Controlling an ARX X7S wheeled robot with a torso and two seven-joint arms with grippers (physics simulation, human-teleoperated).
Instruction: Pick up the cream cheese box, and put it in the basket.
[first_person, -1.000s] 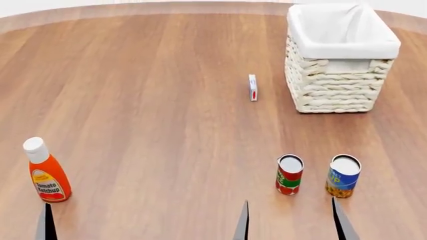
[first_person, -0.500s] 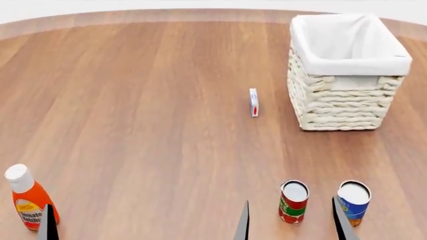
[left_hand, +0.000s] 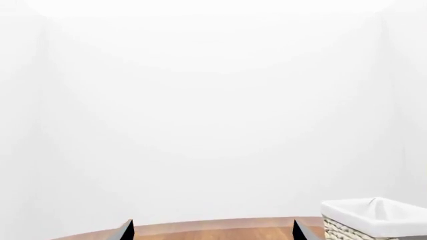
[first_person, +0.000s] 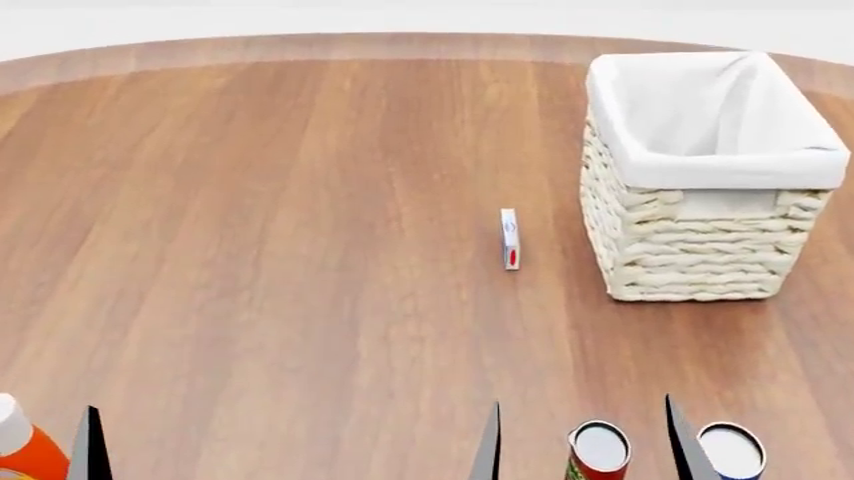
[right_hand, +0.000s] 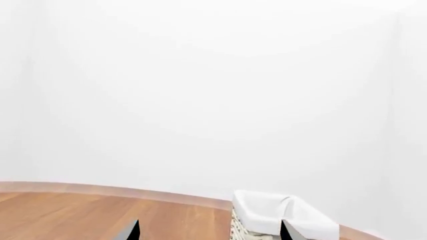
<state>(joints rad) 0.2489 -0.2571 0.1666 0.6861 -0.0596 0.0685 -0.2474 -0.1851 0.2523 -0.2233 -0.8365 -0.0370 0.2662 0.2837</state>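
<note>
The cream cheese box (first_person: 510, 238), small, thin and white with blue print and a red mark, stands on edge on the wooden table, just left of the basket (first_person: 687, 255). The woven cream-white basket with a white lining also shows in the left wrist view (left_hand: 360, 212) and the right wrist view (right_hand: 257, 205). Only dark fingertips of my grippers show at the head view's bottom edge, far nearer than the box. My right gripper (first_person: 583, 455) is open, its tips wide apart. One left fingertip (first_person: 91, 445) shows. Both wrist views show the left gripper (left_hand: 212, 232) and the right gripper (right_hand: 208, 231) open and empty.
A red can (first_person: 598, 450) and a blue can (first_person: 731, 452) stand at the near right, by my right fingertips. A ketchup bottle (first_person: 20, 450) stands at the near left corner. The round wooden table (first_person: 267, 250) ends at a curved far edge.
The head view has shifted, so all the things sit lower in the picture. The cans and the ketchup bottle are now partly cut off at the bottom. The fingertips have kept their places.
</note>
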